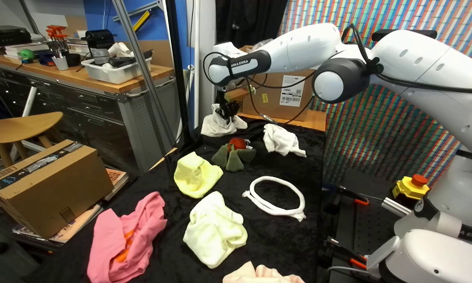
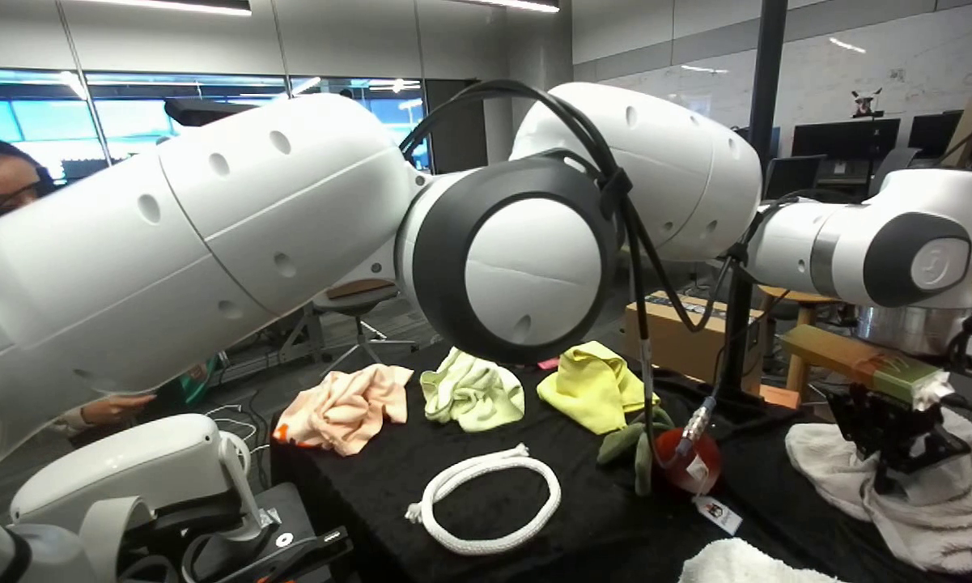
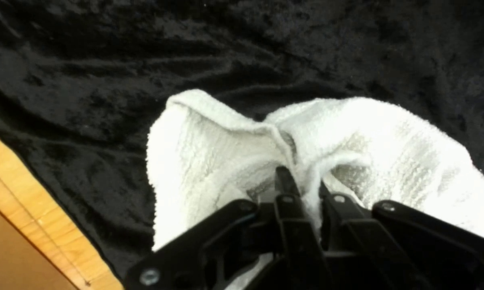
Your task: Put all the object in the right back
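Note:
My gripper [image 3: 304,183] is shut on a raised fold of a white towel [image 3: 383,133]. The towel spreads out on both sides of the fingers over the black cloth. In both exterior views the gripper [image 1: 227,111] [image 2: 890,453] is down at the white towel [image 1: 214,126] [image 2: 939,510] at the far end of the table. A second white cloth [image 1: 281,139] lies nearby. A red and green plush toy [image 1: 234,155], a yellow cloth [image 1: 196,177], a pale yellow-green cloth [image 1: 214,230], a pink cloth [image 1: 141,232], a peach cloth [image 2: 348,409] and a white rope loop [image 2: 490,546] lie apart.
A black cloth [image 1: 275,239] covers the table. A cardboard box [image 1: 273,98] stands behind the towel, past the wooden table edge [image 3: 44,217]. A dark upright post [image 1: 177,70] stands close beside the towel. Cables [image 2: 647,356] hang from the arm.

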Available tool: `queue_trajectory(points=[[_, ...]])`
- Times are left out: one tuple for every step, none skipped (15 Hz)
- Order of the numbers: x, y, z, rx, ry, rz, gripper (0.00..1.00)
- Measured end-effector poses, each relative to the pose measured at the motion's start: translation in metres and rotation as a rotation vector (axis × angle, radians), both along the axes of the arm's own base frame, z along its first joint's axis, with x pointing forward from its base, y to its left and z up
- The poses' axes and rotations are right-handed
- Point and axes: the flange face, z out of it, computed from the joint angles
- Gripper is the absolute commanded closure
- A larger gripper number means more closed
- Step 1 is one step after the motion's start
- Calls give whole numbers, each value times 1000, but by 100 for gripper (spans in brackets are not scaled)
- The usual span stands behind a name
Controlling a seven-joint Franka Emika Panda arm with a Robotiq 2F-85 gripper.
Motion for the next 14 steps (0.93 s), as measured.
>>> queue_trajectory(points=[[-1,2,2,7,13,8,93],[-2,4,6,16,25,20,90],[-3,6,11,25,37,35,91],[-4,8,18,35,48,53,90],[-4,11,27,45,56,71,91],[-5,13,38,55,64,92,90],[-7,15,50,64,70,114,91],[-8,17,63,74,77,133,91],[-11,19,77,82,85,149,91],[-14,20,90,89,92,161,90],[-17,22,103,95,97,173,91],[-20,23,115,101,102,182,90],[-24,24,127,105,105,191,90],[-28,25,139,110,108,199,91]])
